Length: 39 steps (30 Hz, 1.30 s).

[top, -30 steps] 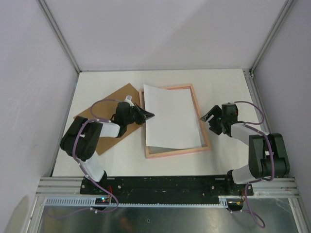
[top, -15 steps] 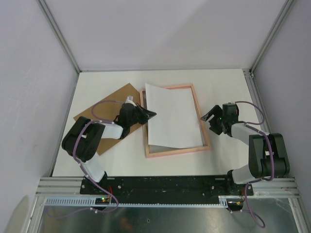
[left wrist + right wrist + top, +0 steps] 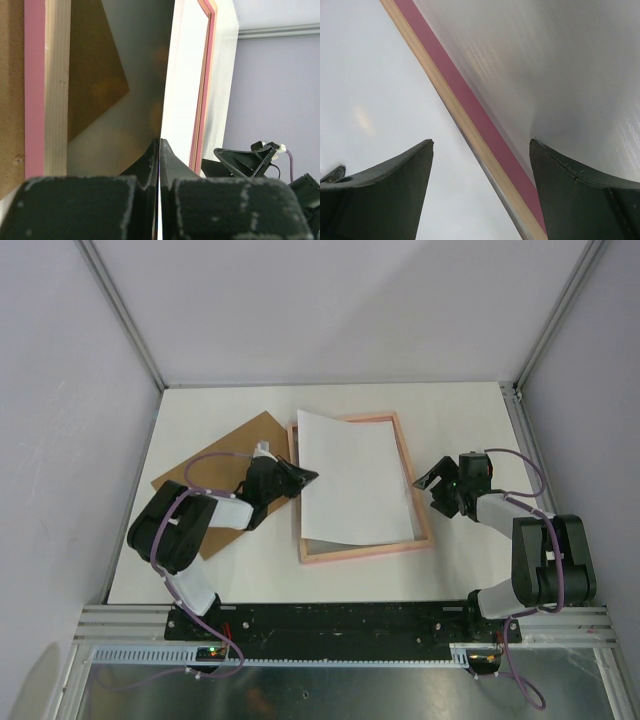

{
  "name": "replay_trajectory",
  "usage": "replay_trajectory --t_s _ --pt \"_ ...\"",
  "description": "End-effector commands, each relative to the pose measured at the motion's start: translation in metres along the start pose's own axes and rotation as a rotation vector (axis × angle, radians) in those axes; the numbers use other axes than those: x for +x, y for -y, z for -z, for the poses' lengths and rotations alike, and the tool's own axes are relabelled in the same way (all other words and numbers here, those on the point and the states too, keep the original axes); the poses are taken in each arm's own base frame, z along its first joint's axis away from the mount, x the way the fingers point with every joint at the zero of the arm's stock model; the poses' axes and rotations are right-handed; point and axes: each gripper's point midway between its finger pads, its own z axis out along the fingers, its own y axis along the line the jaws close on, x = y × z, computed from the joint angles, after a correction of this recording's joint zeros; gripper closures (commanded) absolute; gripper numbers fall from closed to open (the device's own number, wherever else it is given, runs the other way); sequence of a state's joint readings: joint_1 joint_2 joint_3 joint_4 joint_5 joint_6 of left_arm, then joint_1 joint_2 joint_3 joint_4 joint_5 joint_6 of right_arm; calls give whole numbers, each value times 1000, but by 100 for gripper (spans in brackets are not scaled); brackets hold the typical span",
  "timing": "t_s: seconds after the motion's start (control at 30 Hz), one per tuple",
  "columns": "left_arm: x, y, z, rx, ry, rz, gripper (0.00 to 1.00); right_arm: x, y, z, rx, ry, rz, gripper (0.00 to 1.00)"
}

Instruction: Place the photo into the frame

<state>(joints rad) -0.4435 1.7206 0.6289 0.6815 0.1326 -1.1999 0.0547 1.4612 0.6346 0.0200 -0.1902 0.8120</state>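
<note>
The photo (image 3: 352, 480) lies white back up over the frame (image 3: 365, 552), a pink and pale wood rectangle in the middle of the table. My left gripper (image 3: 308, 477) is shut on the photo's left edge, over the frame's left rail. In the left wrist view the photo (image 3: 186, 90) runs edge-on out of the shut left gripper (image 3: 159, 146), with the frame's left rail (image 3: 45, 85) beside it. My right gripper (image 3: 430, 485) is open at the frame's right rail. In the right wrist view that rail (image 3: 470, 115) passes between the fingers of the right gripper (image 3: 481, 145), which hold nothing.
A plain brown backing board (image 3: 225, 455) lies left of the frame, partly under my left arm. White walls and metal posts (image 3: 515, 390) close in the table at the back and sides. Bare table (image 3: 250, 560) shows near the front edge.
My left gripper has nudged slightly right with the photo's edge, shifting the sheet a little over the frame. The right arm has not moved.
</note>
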Motion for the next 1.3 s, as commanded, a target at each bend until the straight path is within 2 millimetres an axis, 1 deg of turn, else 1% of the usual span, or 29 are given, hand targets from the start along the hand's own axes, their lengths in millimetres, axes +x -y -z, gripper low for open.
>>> replay_trajectory --t_s 0.0,0.3,0.63,1.27 --pt "-14 24 3 77 87 10 100 -12 -15 2 -39 28 5 17" --pt "-3 24 3 86 88 16 100 -11 -16 3 -40 24 6 17" --pt "6 26 -8 97 36 -2 100 -11 -16 5 -39 26 9 17" --pt "14 23 -13 90 24 -37 100 -10 -19 6 -45 28 13 17"
